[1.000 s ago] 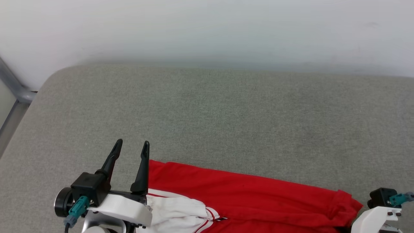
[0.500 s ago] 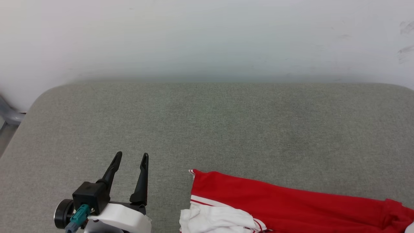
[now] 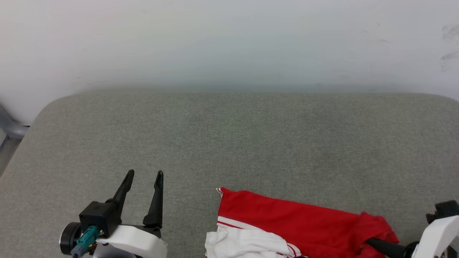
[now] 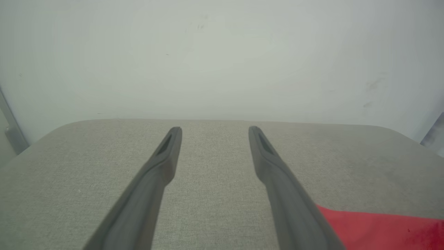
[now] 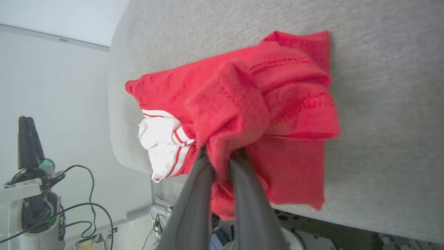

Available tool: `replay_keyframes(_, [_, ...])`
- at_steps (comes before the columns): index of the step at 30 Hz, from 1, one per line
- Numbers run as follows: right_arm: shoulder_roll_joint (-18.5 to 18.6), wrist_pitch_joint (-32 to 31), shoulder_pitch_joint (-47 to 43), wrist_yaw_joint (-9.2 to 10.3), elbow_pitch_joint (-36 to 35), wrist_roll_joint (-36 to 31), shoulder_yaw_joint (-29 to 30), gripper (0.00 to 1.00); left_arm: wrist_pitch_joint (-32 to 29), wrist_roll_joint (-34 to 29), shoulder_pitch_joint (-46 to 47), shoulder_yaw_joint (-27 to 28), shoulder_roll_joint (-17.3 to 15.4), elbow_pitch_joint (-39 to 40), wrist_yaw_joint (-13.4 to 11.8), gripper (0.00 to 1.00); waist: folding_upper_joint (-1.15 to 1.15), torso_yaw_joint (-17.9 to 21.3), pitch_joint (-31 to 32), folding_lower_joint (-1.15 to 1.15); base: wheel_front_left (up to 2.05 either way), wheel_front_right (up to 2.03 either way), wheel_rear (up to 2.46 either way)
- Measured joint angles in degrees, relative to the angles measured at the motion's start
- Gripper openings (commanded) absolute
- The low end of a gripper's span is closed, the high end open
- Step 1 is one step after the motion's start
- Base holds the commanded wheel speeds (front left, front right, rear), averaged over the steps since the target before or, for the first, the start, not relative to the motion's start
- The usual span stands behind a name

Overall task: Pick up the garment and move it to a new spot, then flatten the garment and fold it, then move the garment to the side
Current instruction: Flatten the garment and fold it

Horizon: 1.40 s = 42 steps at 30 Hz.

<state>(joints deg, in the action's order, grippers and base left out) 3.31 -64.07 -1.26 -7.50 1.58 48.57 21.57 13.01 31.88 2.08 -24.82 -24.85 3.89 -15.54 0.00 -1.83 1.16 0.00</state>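
Note:
The garment [image 3: 287, 224], red with a white striped-trim sleeve [image 3: 244, 243], lies crumpled at the near edge of the grey padded table [image 3: 229, 143]. My right gripper [image 3: 369, 242] reaches in from the lower right, shut on a bunched fold of the garment's right end. In the right wrist view the two fingers pinch red cloth [image 5: 222, 152], with the garment [image 5: 277, 104] spread beyond them. My left gripper [image 3: 144, 174] stands open over bare table, well left of the garment and apart from it. Its fingers [image 4: 166, 156] hold nothing; a red corner of the garment [image 4: 381, 229] shows at lower right.
A white wall [image 3: 229, 43] rises behind the table's far edge. A grey metal frame [image 3: 10, 130] stands at the table's left. Cables and equipment [image 5: 79, 208] hang below the near edge, beside my left gripper [image 5: 29, 139]. The table's far half is bare.
The head view has shifted. The garment has slid right, away from my left gripper, which had been beside its left corner. Its right end is now bunched at my right gripper.

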Motion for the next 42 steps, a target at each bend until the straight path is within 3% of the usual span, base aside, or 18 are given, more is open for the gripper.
replay_keyframes(5, [-0.22, -0.82, 2.44, 0.00, 2.57, 10.66, -5.91, 0.00, -0.59, -0.10, 0.88, -0.60, -0.04, -0.01, 0.53, 1.00, 0.00, -1.46, -0.37, 0.00, 0.00, 0.00, 0.00])
replay_keyframes(12, [-0.36, 4.41, 5.47, 0.00, 5.52, 18.34, -19.22, 0.00, -0.79, -0.34, 3.16, -0.90, 0.16, -0.30, 1.01, 1.00, 0.00, -4.25, -2.35, 0.00, 0.00, 0.00, 0.00])
replay_keyframes(18, [-0.36, 9.94, 8.71, 0.00, 8.67, 19.65, -30.08, 0.00, -0.63, -0.08, 4.42, -1.00, 0.51, -1.07, 1.77, 1.00, 0.00, -6.58, -5.03, 0.00, 0.00, 0.00, 0.00])
replay_keyframes(23, [-0.38, 14.28, 10.46, 0.00, 12.21, 16.63, -35.05, 0.02, -0.12, 0.05, 5.05, -1.03, 1.19, -1.89, 1.91, 1.00, 0.00, -7.87, -6.78, 0.01, 0.00, 0.00, 0.00])
replay_keyframes(25, [-0.38, 15.44, 10.78, 0.00, 13.28, 16.47, -36.24, 0.50, 0.04, 0.07, 5.17, -1.02, 1.36, -2.31, 1.93, 1.00, 0.00, -8.00, -7.21, 0.01, 0.00, 0.00, 0.00])
replay_keyframes(26, [-0.41, 16.12, 10.81, 0.00, 13.57, 16.25, -36.74, 1.00, 0.04, 0.08, 5.22, -1.04, 1.41, -2.48, 1.97, 1.00, 0.00, -7.96, -7.36, 0.01, 0.00, 0.00, 0.00])
replay_keyframes(31, [0.35, 19.24, 11.95, 0.00, 12.16, 14.47, -39.61, 1.00, 0.31, 0.05, 5.69, -1.26, 1.59, -3.42, 2.37, 1.00, 0.00, -7.22, -7.34, 0.01, 0.00, 0.00, 0.00])
replay_keyframes(35, [2.43, 25.44, 12.24, 0.00, 7.83, 10.16, -42.76, 1.00, 0.35, -0.12, 5.89, -1.51, 1.68, -3.91, 2.18, 1.00, 0.00, -6.62, -6.45, 0.00, 0.00, 0.00, 0.00])
replay_keyframes(42, [6.62, 40.53, 11.15, 0.00, 4.81, -5.66, -41.05, 1.00, 0.35, -0.04, 5.15, -1.59, 1.58, -4.12, 1.67, 1.00, 0.00, -5.15, -4.10, 0.00, 0.00, 0.00, 0.00])
